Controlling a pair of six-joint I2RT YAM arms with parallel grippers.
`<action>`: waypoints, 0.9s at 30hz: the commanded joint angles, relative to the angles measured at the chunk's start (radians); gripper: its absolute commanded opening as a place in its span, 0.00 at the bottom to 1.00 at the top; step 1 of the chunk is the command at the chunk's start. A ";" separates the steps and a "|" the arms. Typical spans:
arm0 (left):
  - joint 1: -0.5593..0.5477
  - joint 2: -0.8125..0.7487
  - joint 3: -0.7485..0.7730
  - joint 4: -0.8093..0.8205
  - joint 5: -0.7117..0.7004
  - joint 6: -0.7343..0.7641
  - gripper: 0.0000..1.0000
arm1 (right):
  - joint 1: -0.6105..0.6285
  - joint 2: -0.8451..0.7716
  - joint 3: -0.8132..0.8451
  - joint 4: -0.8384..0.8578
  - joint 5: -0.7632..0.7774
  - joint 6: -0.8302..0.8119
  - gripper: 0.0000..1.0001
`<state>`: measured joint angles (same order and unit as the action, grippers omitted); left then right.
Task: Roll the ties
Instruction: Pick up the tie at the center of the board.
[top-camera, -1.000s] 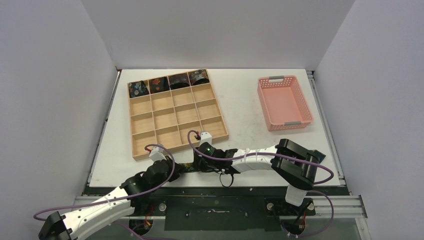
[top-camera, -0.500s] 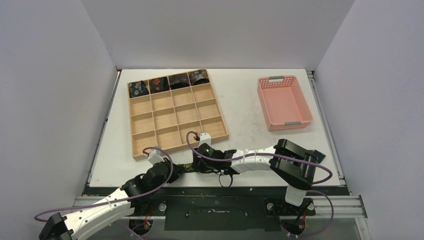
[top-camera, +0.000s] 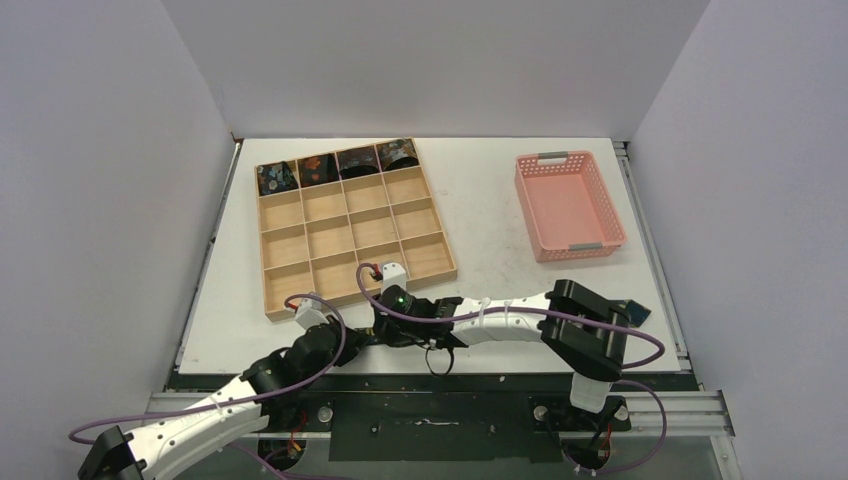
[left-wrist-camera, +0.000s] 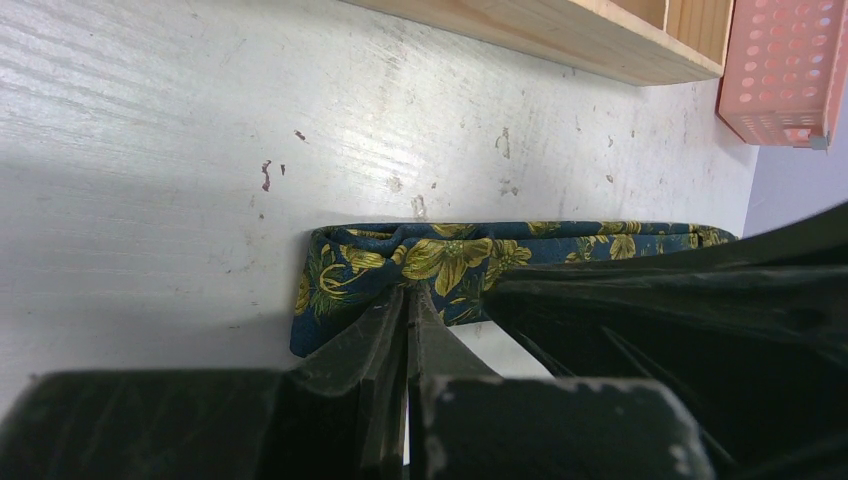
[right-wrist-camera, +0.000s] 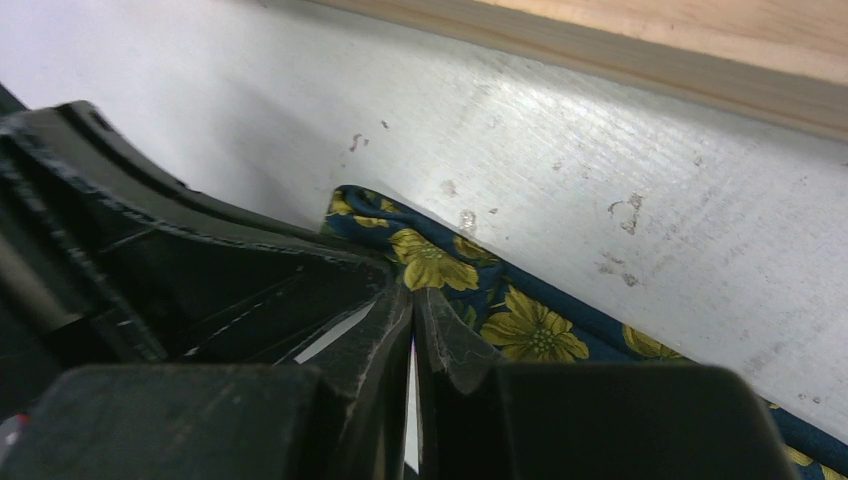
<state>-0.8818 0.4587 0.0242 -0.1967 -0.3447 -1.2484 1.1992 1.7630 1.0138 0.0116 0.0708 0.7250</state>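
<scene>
Four rolled ties (top-camera: 317, 168) sat one to a compartment along the far row of the wooden tray (top-camera: 261, 240) in the view from above, and the pink basket (top-camera: 570, 210) stood well apart from it on the right side of the bench (top-camera: 490, 200). At the near edge, in front of the tray, my left end effector (top-camera: 358, 337) and my right end effector (top-camera: 378, 332) were almost tip to tip, both low over the surface. Their dark bodies hid most of what lay beneath them. From my left wrist, the flat tie (left-wrist-camera: 560, 240), navy with yellow flowers and green leaves, lay as a long strip on the white bench, running alongside the tray's near wall but apart from it. Its end was puckered into small folds, and my left fingers were pressed together with their tips on that puckered end, pinching a fold of the cloth. The black body of my right end effector filled the lower right of that view, above the strip. From my right wrist, the same tie ran across the bench below the tray's wall. My right fingers were pressed together, their tips meeting at the strip's near edge by a yellow flower. Whether any cloth was caught between them I could not tell. My left end effector loomed black at the left, just beside the tie's end.
</scene>
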 joint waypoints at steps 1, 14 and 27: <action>0.007 -0.012 0.015 -0.101 -0.034 0.022 0.00 | -0.007 0.054 0.004 -0.004 0.017 -0.006 0.05; 0.005 -0.127 0.165 -0.385 -0.113 0.020 0.31 | -0.030 0.091 -0.087 0.036 0.008 0.026 0.05; 0.006 0.037 0.197 -0.387 -0.142 0.002 0.57 | -0.039 0.064 -0.163 0.084 -0.011 0.035 0.05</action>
<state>-0.8814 0.4248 0.1867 -0.6209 -0.4713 -1.2747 1.1709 1.8259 0.9123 0.1993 0.0471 0.7719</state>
